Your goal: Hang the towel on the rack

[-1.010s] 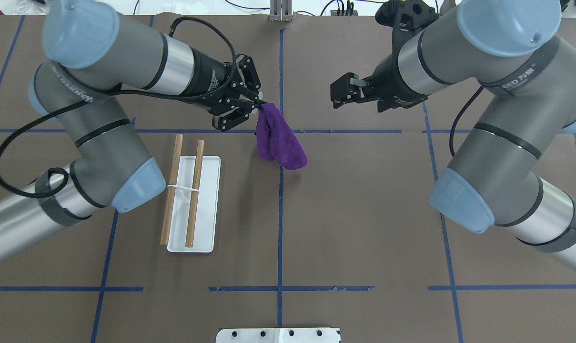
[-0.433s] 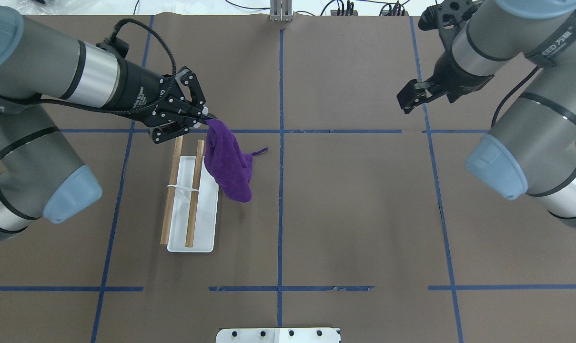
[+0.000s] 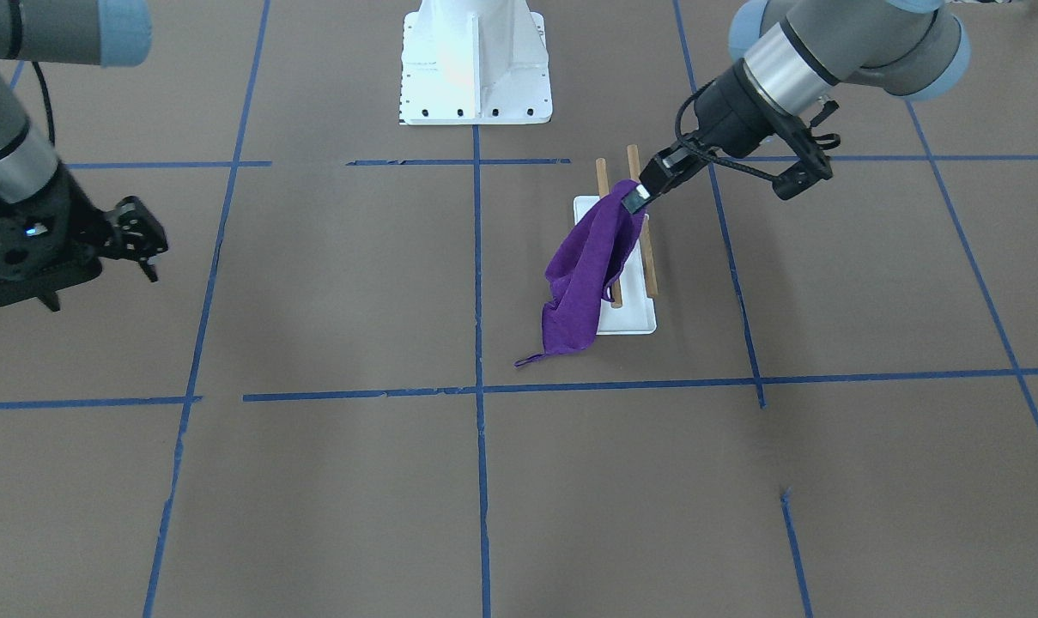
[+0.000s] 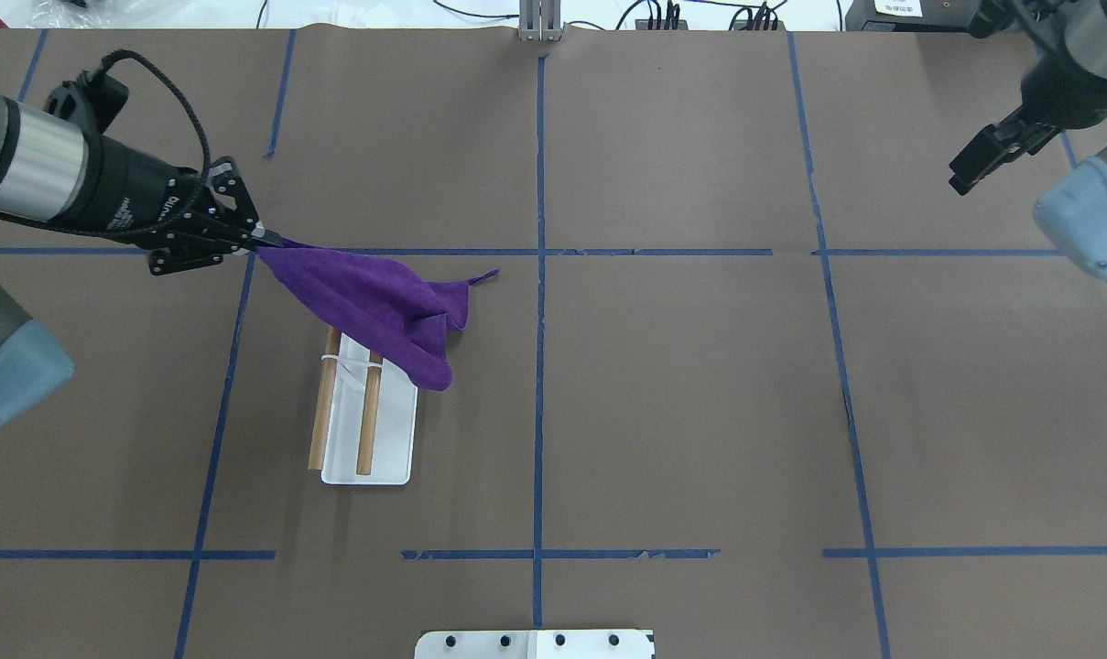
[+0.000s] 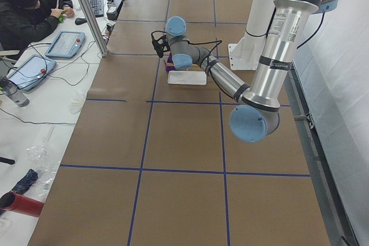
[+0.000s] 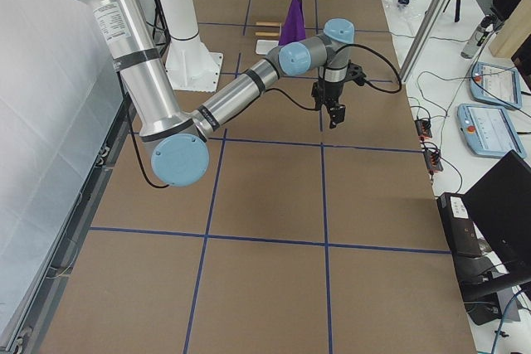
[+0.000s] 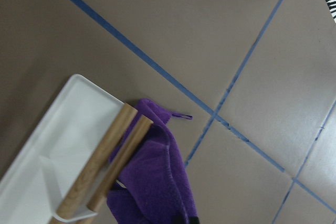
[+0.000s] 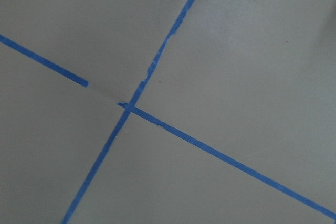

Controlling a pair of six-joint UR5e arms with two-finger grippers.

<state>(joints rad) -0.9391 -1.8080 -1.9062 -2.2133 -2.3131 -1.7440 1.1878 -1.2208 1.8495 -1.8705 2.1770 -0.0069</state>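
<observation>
The purple towel (image 4: 370, 302) hangs by one corner from my left gripper (image 4: 255, 240), which is shut on it, above and to the left of the rack's far end. The towel slants down across the far ends of the two wooden rods (image 4: 366, 426) of the rack (image 4: 384, 448); I cannot tell whether it rests on them. In the front view the towel (image 3: 583, 283) trails from the left gripper (image 3: 634, 199) past the rack (image 3: 630, 324) to the table. The left wrist view shows towel (image 7: 157, 182) beside the rod ends (image 7: 126, 124). My right gripper (image 4: 974, 169) is open, empty and far right.
The white bolted pedestal (image 3: 476, 60) stands at the robot's side of the table. Blue tape lines (image 4: 539, 275) cross the brown table cover. An operator (image 5: 26, 12) sits at a side desk beyond the table's far edge.
My left gripper has carried the towel leftward from the table's middle to beyond the rack, stretching it over the rods' far ends. My right arm has pulled away to the far right.
</observation>
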